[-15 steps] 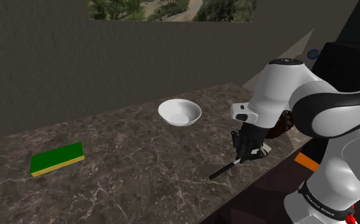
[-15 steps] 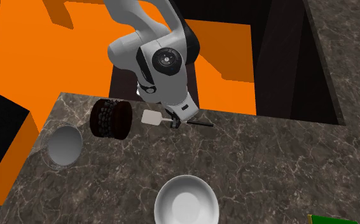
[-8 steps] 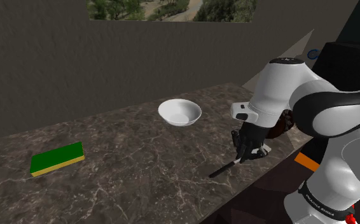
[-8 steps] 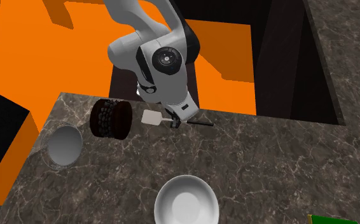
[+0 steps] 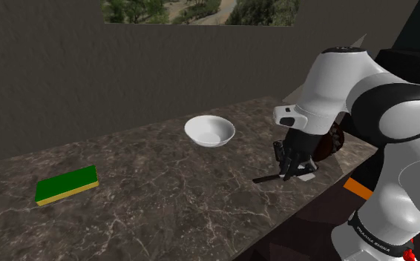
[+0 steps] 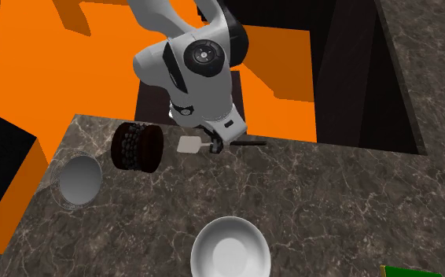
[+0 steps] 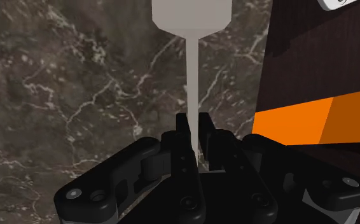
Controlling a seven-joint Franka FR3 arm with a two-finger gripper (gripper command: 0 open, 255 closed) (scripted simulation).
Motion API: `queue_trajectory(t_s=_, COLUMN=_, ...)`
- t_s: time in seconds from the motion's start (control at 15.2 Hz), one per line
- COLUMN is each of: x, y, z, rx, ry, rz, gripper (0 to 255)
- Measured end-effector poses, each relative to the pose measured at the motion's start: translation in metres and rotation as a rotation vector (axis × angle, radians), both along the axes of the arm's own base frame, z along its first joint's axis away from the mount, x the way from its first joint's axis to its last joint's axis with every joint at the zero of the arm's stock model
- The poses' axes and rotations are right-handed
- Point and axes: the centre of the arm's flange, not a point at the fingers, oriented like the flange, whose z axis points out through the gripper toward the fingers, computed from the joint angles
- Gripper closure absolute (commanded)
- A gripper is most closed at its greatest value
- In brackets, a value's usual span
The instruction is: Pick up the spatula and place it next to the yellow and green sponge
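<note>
The spatula (image 5: pixel 266 178) has a pale blade (image 6: pixel 188 145) and a thin dark handle (image 6: pixel 249 143). My gripper (image 5: pixel 289 171) is shut on its shaft, holding it roughly level a little above the marble counter (image 5: pixel 164 200) near the front edge. In the wrist view the fingertips (image 7: pixel 182 125) clasp the pale shaft (image 7: pixel 192 76), with the blade (image 7: pixel 190 13) out ahead of the gripper (image 7: pixel 193 130). The green sponge with a yellow underside (image 5: pixel 67 184) lies far off toward the shoulder view's left, and its corner (image 6: pixel 406 271) shows in the second exterior view.
A white bowl (image 5: pixel 210 130) sits on the counter between gripper and sponge. A dark ribbed cylinder (image 6: pixel 137 146) lies close beside the spatula blade, and a grey round dish (image 6: pixel 81 178) lies past it. The counter edge (image 6: pixel 292 140) drops off just behind the gripper.
The gripper has risen and shifted slightly toward the shoulder view's right, carrying the spatula. Its handle tip has left the counter and now hangs closer to level.
</note>
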Motion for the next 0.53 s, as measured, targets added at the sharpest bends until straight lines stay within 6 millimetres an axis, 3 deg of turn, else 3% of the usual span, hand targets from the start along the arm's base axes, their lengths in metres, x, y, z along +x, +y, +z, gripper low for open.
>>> queue_trajectory(t_s=0.53, x=-0.001, y=0.001, z=0.042, rx=0.000, ry=0.000, rz=0.000, gripper=255)
